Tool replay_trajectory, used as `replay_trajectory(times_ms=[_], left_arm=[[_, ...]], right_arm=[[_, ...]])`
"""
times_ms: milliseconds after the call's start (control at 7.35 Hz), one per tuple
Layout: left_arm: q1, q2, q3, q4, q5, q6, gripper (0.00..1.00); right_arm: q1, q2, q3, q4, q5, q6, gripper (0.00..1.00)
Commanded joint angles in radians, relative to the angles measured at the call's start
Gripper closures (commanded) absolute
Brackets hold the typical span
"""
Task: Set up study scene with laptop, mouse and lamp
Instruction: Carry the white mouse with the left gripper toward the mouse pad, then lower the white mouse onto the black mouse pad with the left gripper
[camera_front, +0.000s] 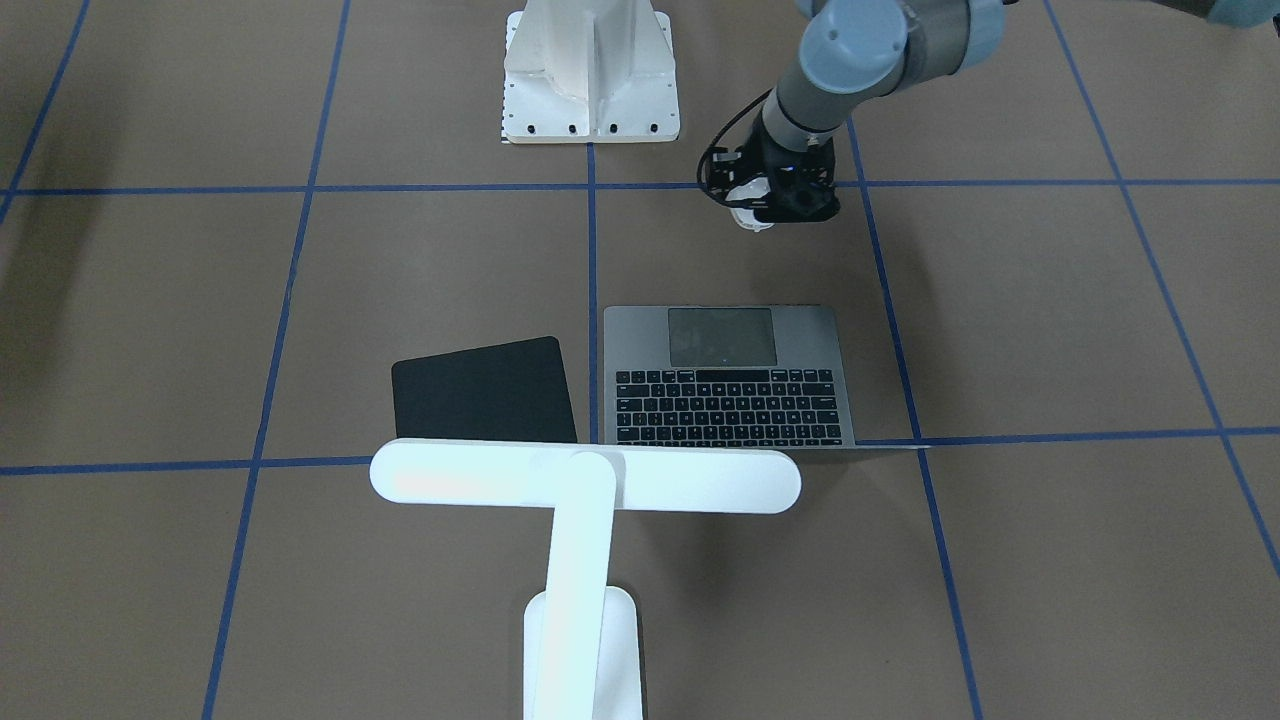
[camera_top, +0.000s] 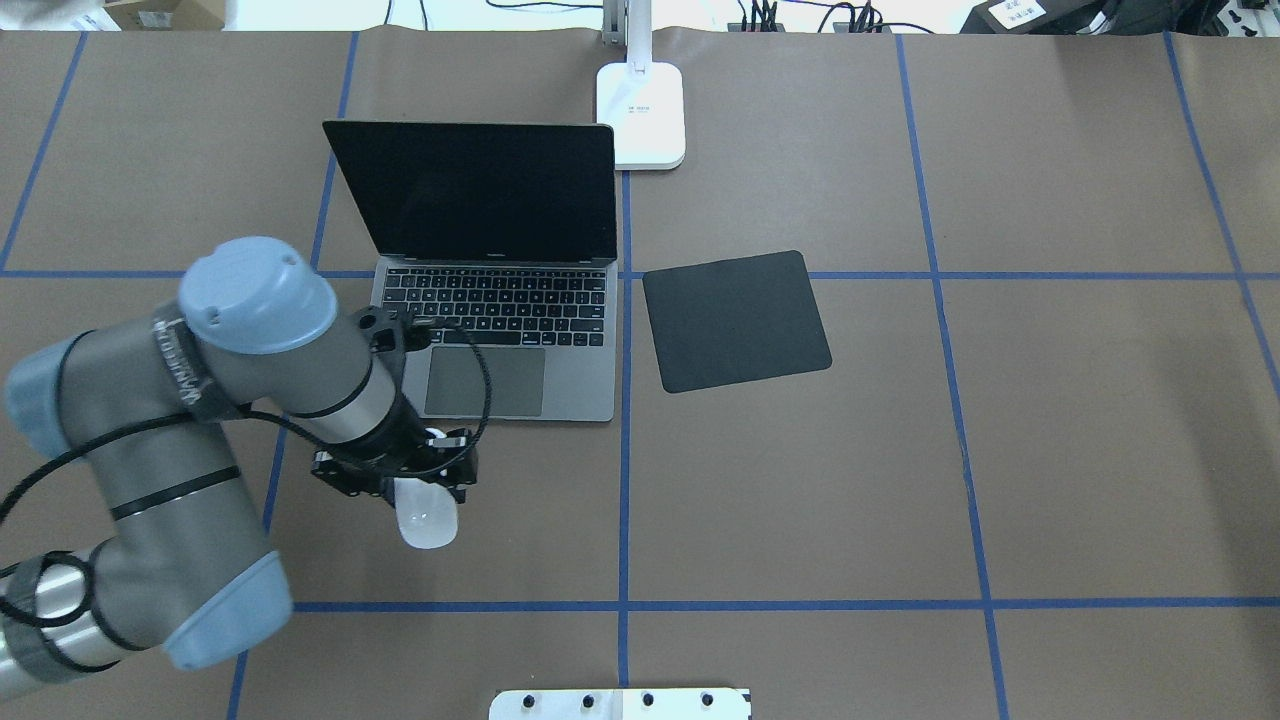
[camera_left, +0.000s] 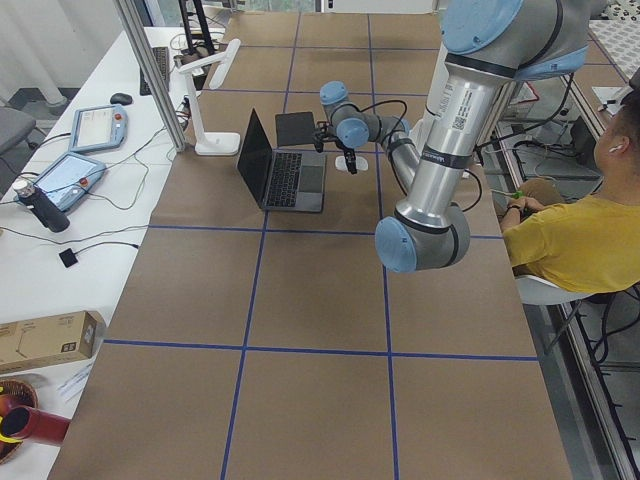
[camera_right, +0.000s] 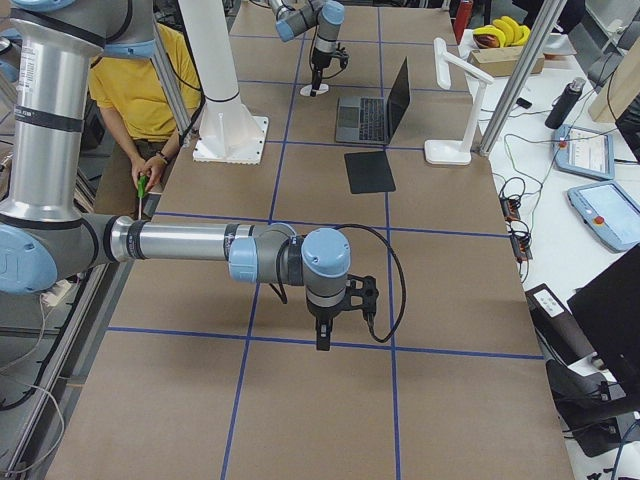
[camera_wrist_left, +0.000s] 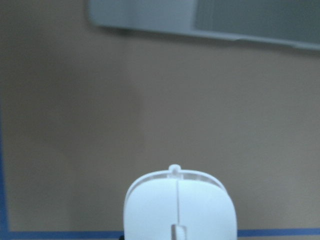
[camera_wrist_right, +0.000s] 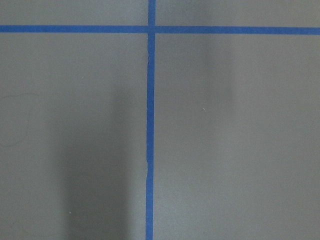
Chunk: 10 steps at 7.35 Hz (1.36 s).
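Note:
The grey laptop (camera_top: 500, 385) stands open left of centre, its dark screen facing the robot; its keyboard (camera_front: 730, 405) shows in the front-facing view. The white mouse (camera_top: 428, 515) is held in the air above the brown table, just in front of the laptop's near edge, and fills the bottom of the left wrist view (camera_wrist_left: 180, 207). My left gripper (camera_top: 412, 488) sits over it, shut on the mouse. The white T-shaped lamp (camera_front: 585, 478) stands behind the laptop, its base (camera_top: 641, 115) at the far edge. My right gripper (camera_right: 321, 340) hangs over bare table far to the right; it is open.
A flat black square pad (camera_top: 735, 320) lies right of the laptop. The white bolted pedestal (camera_front: 590, 75) stands at the robot's side. Blue tape lines (camera_wrist_right: 150, 125) cross the table. A person in a yellow shirt (camera_left: 570, 240) sits beside the table.

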Motion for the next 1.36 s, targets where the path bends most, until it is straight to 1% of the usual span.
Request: replay_trajectory(times_ms=[0, 136, 272, 544, 680, 816, 1088, 1224], left_arm=[[-0.009, -0.256, 0.234, 0.029, 0.039, 0.0, 0.75], [-0.01, -0.374, 0.362, 0.029, 0.051, 0.0, 0.75], [-0.014, -0.506, 0.528, 0.029, 0.053, 0.0, 0.75], [-0.018, -0.616, 0.684, -0.023, 0.064, -0.003, 0.75], [-0.027, -0.712, 0.863, -0.118, 0.071, -0.011, 0.75], [-0.038, -0.733, 0.937, -0.184, 0.071, -0.009, 0.75], [-0.041, -0.747, 0.99, -0.23, 0.131, -0.012, 0.75], [-0.041, -0.754, 1.018, -0.27, 0.136, -0.014, 0.72]], right_arm=[[0.003, 0.01, -0.005, -0.013, 0.0, -0.005, 0.0], [0.003, 0.01, -0.005, -0.013, 0.0, -0.005, 0.0], [0.003, 0.01, -0.008, -0.013, 0.0, -0.005, 0.0], [0.003, 0.008, -0.008, -0.016, 0.0, -0.005, 0.0], [0.003, 0.008, -0.008, -0.015, 0.0, -0.005, 0.0], [0.003, 0.008, -0.008, -0.016, 0.0, -0.005, 0.0], [0.003, 0.007, -0.008, -0.015, 0.0, -0.005, 0.0], [0.003, 0.007, -0.008, -0.016, 0.0, -0.005, 0.0]])
